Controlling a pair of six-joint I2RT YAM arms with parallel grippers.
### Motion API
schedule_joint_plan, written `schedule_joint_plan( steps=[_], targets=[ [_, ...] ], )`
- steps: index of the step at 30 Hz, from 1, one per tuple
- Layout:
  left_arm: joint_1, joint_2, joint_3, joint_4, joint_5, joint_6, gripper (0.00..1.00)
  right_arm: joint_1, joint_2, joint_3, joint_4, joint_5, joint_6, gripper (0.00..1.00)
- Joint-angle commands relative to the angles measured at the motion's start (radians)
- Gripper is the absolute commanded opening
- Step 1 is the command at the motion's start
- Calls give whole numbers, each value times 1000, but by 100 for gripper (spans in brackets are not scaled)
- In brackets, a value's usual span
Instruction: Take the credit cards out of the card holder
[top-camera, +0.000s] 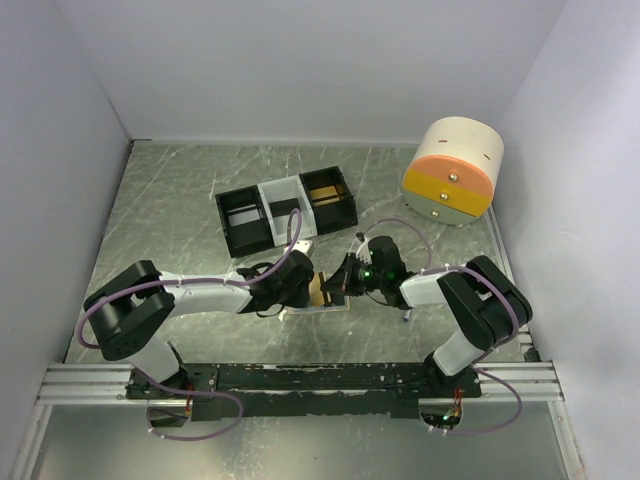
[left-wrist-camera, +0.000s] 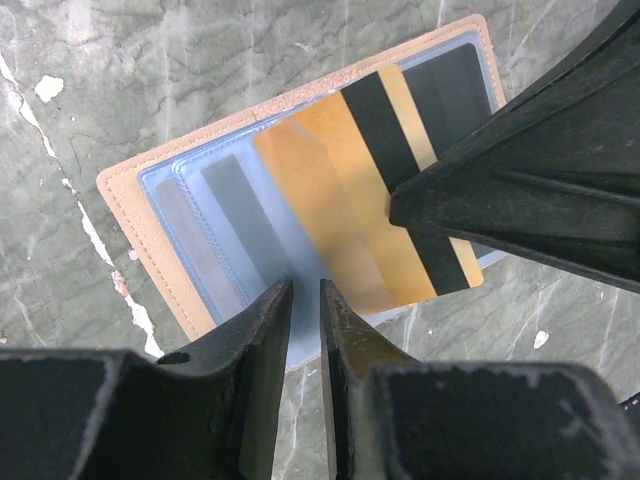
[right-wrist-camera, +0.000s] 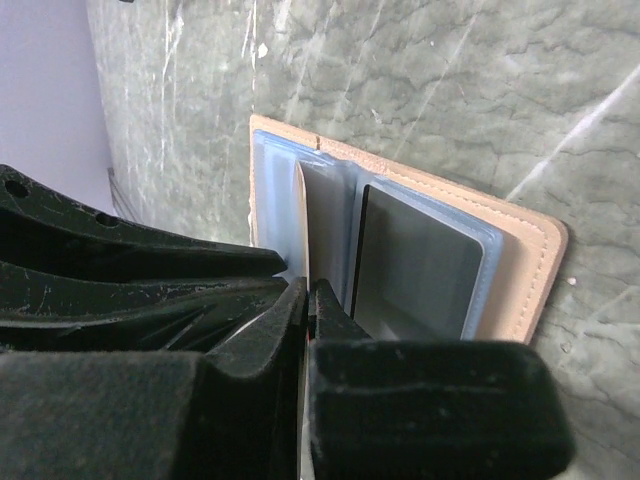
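On the green marbled worktop (top-camera: 180, 190), the holder (left-wrist-camera: 215, 215) lies open between the two tools, right under their tips. A gold card (left-wrist-camera: 340, 190) sits half out of its clear sleeve, clenched edge-on by the right tool (right-wrist-camera: 308, 295). The left tool (left-wrist-camera: 307, 300) rests on the holder with its tips slightly apart, apparently pinning it. The step in hand looks like drawing this card out, and the next move calls for a straight pull along the sleeve, away from the left tool, with that anchor firm.

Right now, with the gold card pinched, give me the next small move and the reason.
Probably the right gripper should draw the gold card out of its clear sleeve. Its fingers are shut on the card's edge, one end lies under plastic, and the left gripper sits at the edge of the card holder, apparently steadying it.
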Motion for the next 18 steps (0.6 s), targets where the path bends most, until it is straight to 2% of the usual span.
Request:
schedule_joint_plan(
  steps=[1, 11, 18],
  targets=[
    [-6, 10, 2, -83, -32, 10, 31, -21, -45, -14, -50, 63, -45, 0],
    [-6, -32, -4, -83, -42, -9, 35, -21, -68, -49, 52, 5, -41, 0],
    [-6, -109, -26, -56, -37, -13, 46, -21, -170, -67, 18, 104, -102, 0]
  ],
)
